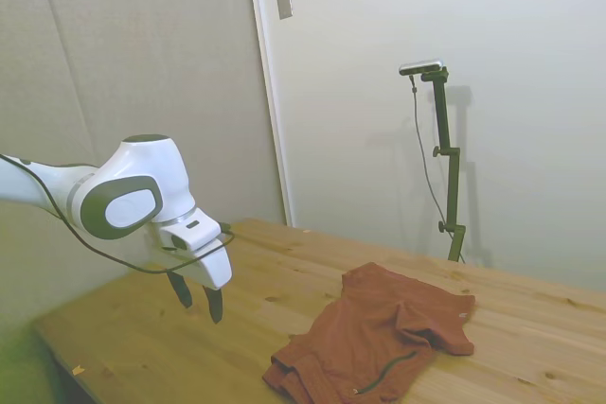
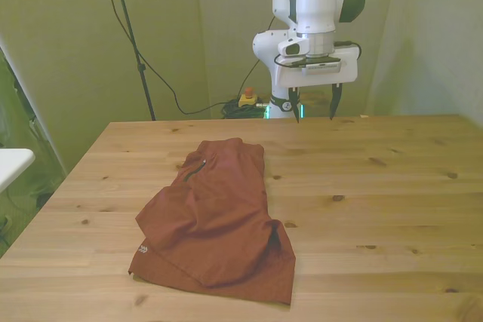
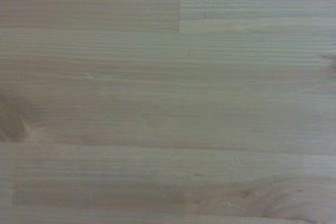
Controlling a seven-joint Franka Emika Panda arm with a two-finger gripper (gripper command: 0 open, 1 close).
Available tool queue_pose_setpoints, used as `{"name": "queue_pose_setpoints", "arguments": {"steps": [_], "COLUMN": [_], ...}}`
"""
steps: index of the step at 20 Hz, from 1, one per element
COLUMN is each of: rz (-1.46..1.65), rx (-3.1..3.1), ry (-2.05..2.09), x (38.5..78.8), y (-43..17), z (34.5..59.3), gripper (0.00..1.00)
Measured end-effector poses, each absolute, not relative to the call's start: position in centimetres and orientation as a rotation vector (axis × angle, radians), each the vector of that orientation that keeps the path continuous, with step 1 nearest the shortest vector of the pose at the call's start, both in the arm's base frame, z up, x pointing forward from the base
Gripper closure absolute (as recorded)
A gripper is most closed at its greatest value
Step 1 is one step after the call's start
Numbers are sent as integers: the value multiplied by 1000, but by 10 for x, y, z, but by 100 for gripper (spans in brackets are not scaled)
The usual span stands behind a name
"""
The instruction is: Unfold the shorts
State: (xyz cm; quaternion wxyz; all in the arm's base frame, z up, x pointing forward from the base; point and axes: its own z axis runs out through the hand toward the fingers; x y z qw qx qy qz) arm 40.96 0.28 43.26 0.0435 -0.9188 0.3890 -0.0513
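- The end effector [image 2: 315, 111] hung empty, fingers apart, upper middle of the front view, above bare counter [image 2: 392, 179].
- The shorts [image 2: 215, 220] lay folded, lower left of centre.
- Best bet: pinch only the top layer's edge, then peel outward.

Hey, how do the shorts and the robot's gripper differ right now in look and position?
The shorts are rust-red, soft and wrinkled; the gripper is white and rigid, with dark fingers. The shorts lie folded flat on the table; the gripper hangs above it, open and holding nothing. The shorts are far wider than the gripper. Both are over the same wooden table, apart from each other.
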Motion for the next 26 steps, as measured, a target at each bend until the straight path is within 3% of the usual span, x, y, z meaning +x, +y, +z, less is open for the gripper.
{"name": "queue_pose_setpoints", "arguments": {"steps": [5, 12, 16, 17, 21, 26], "rz": [-221, -418, -511, -516, -552, -667], "rx": [-2795, -2600, -2451, -2402, -2370, -2186], "ry": [1239, 1513, 1710, 1788, 1835, 2003], "x": [414, 449, 484, 510, 517, 543], "y": [-20, -138, -212, -232, -234, -270], "z": [437, 484, 495, 487, 484, 452], "gripper": [0, 0, 0, 0, 0, 0]}}
